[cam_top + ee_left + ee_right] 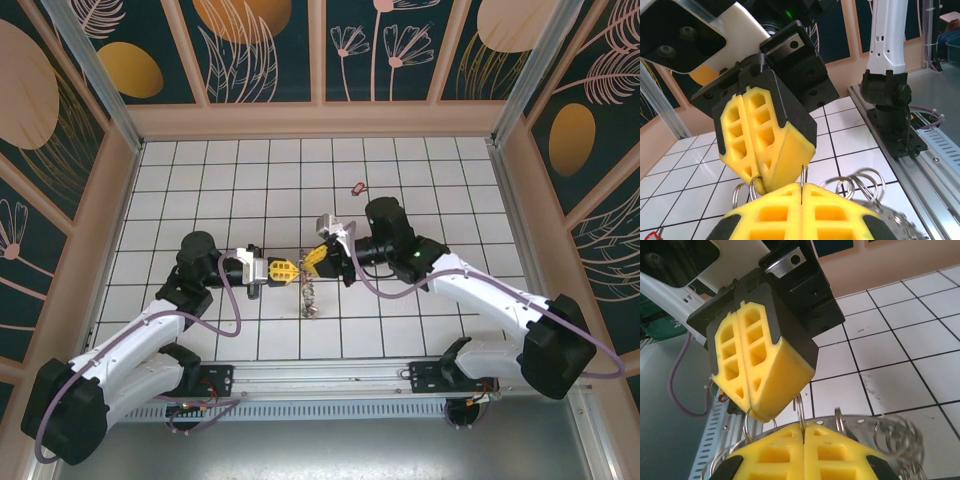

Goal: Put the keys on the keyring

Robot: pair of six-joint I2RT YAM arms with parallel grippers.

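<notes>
left gripper (289,270): clenched, yellow fingers pressed flat together, thin wire of the keyring (310,297) nipped in the seam; seen at the bottom of its own wrist view (801,194)
right gripper (313,259): clenched too, tip to tip with the left one; a ring loop pokes out under its fingertips (754,172)
keyring: held up between both grippers mid-table, a bunch of small metal loops hanging below them (860,181) (892,432)
loose key (357,188): red tag, flat on the tiled floor (200,180), well apart from the grippers, toward the back wall
other keys: cannot tell which pieces in the hanging bunch are keys
</notes>
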